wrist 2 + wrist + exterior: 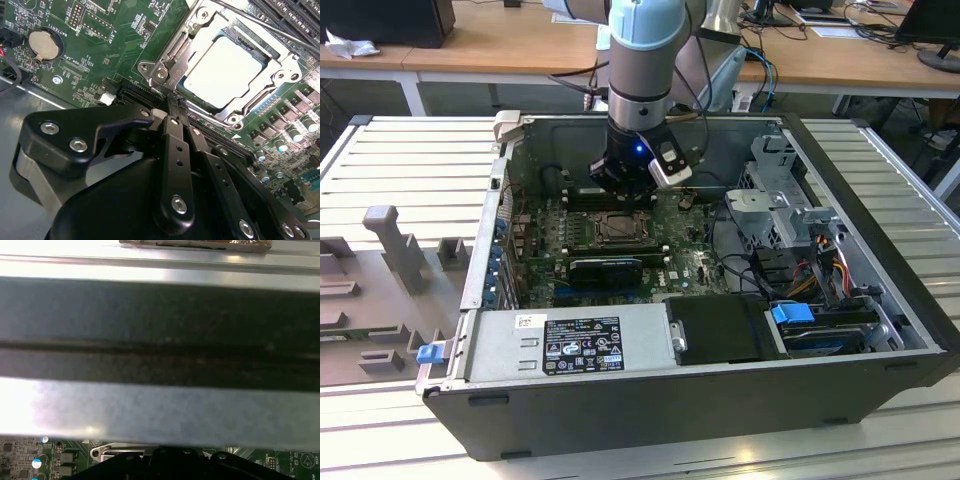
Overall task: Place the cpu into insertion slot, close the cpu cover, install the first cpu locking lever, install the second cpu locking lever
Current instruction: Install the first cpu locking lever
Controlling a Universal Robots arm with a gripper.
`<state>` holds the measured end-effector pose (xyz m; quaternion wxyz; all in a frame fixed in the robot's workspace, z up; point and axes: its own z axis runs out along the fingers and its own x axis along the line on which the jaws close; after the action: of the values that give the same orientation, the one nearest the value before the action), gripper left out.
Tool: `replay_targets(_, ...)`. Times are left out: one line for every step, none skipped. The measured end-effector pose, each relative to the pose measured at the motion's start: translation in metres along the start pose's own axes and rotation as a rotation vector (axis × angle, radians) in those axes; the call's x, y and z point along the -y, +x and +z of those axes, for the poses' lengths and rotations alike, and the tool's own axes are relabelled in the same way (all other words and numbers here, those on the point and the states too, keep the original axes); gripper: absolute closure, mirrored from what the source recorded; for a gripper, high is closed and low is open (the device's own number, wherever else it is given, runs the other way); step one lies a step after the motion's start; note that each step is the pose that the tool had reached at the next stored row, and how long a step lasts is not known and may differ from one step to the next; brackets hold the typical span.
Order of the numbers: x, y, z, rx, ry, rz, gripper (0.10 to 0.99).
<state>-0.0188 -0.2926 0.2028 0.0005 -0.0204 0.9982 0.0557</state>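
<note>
My gripper (172,107) fills the near foreground in the second wrist view, black linkages and bolts, fingers drawn together into a narrow pinch with nothing between them. Their tips sit right at the corner of the insertion slot (165,75), at the hinge end of its metal frame. Just beyond the tips, the cpu (225,72) lies flat in the slot, pale face up. The cpu cover (260,97) looks folded down around it, the chip showing through its window. So placing is done, cover seems closed; I judge the levers are what remains, though I cannot tell whether either is latched. Further out, green board (100,45), then the computer case (880,250).
</note>
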Motion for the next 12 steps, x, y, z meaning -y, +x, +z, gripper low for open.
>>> replay_targets(0.0000, 0.0000, 0.0004, 0.0001, 0.001, 0.000, 0.980)
replay_targets(0.0000, 0.0000, 0.0010, 0.0000, 0.001, 0.000, 0.980)
replay_targets(0.0001, 0.0000, 0.0014, -0.0001, 0.002, 0.000, 0.980)
replay_targets(0.0003, 0.0001, 0.0022, -0.0002, 0.002, 0.000, 0.980)
replay_targets(0.0003, 0.0001, 0.0022, -0.0003, 0.001, 0.000, 0.980)
replay_targets(0.0003, 0.0001, 0.0023, -0.0002, -0.001, 0.000, 0.980)
replay_targets(0.0003, 0.0001, 0.0024, 0.0001, -0.004, 0.000, 0.980)
replay_targets(0.0003, 0.0001, 0.0024, 0.0003, -0.005, 0.000, 0.980)
replay_targets(0.0001, 0.0000, 0.0015, 0.0003, -0.005, 0.000, 0.980)
replay_targets(-0.0002, 0.0000, -0.0013, 0.0005, -0.005, 0.000, 0.980)
replay_targets(-0.0006, 0.0000, -0.0054, 0.0002, -0.005, 0.000, 0.980)
replay_targets(-0.0011, 0.0000, -0.0093, 0.0003, -0.005, 0.000, 0.980)
